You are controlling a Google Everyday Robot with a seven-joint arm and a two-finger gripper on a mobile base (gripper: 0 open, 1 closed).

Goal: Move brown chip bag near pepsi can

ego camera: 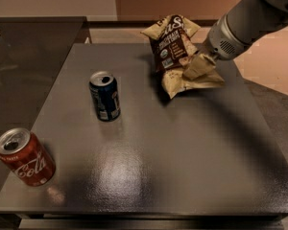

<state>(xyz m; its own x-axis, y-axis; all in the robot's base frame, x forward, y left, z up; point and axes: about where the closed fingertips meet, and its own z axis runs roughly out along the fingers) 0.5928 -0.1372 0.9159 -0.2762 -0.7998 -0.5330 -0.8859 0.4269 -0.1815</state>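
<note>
The brown chip bag, with a dark brown centre and tan ends, is tilted upright over the far right part of the grey table. My gripper comes in from the upper right and is shut on the bag's right side, its fingertips buried in the crinkled foil. The pepsi can, dark blue with a silver top, stands upright left of centre, about a can's height to the left of the bag and nearer the camera.
A red Coca-Cola can stands at the table's front left corner. A darker counter adjoins the table on the left. The table's right edge drops to the floor.
</note>
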